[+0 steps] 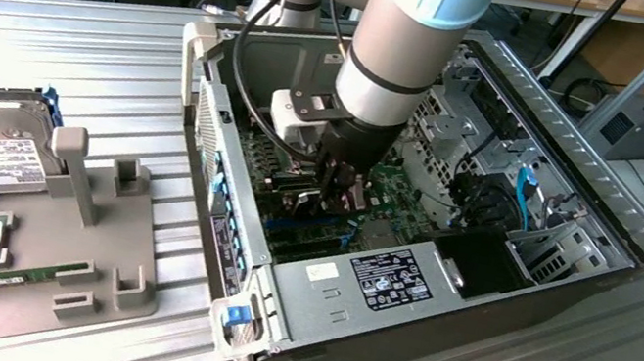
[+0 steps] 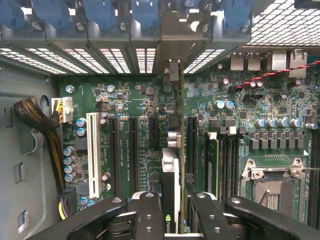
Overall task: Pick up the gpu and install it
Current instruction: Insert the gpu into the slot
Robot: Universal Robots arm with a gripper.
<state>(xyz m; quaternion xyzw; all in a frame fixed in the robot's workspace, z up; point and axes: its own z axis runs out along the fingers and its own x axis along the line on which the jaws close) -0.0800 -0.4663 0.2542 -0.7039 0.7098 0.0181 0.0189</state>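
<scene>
My black gripper (image 2: 176,222) is down inside the open grey metal computer case (image 1: 313,308). My 2 fingers (image 2: 150,212) pinch the gpu (image 2: 171,170), a thin black card with a silvery bracket end, seen edge-on. It stands upright between my fingers and reaches ahead of them over the green motherboard (image 2: 135,100). Long black slots (image 2: 134,150) lie to both sides of it. Whether its lower edge sits in a slot I cannot tell.
</scene>
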